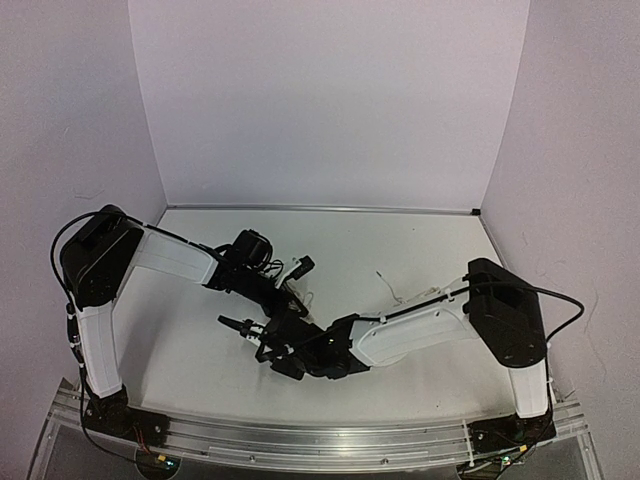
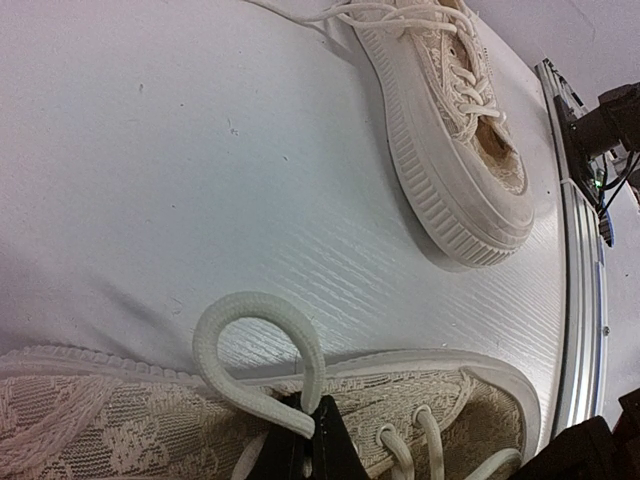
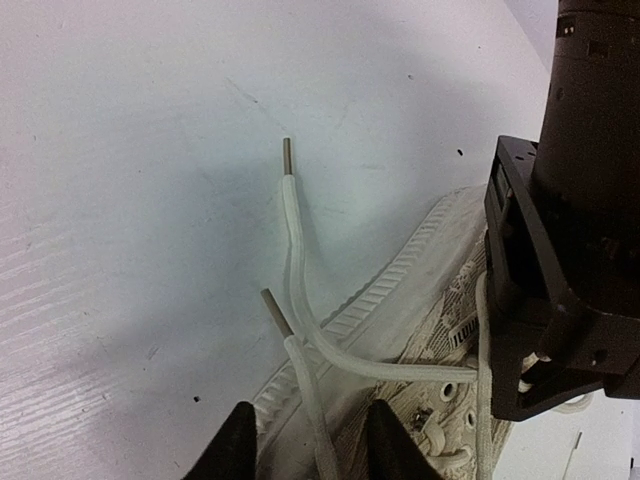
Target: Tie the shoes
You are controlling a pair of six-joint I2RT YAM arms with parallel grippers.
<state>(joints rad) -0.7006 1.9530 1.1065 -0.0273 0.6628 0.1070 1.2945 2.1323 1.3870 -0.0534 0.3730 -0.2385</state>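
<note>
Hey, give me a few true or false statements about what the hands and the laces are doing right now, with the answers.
1. The left hand is shut on a loop of lace. True.
2. The right hand is clamped tight on a lace. False: its fingers stand apart, with a lace strand running between them.
3. Two loose lace ends lie ahead of the right hand. True.
4. The other shoe, away from the left hand, has no laces. False: it is laced.
</note>
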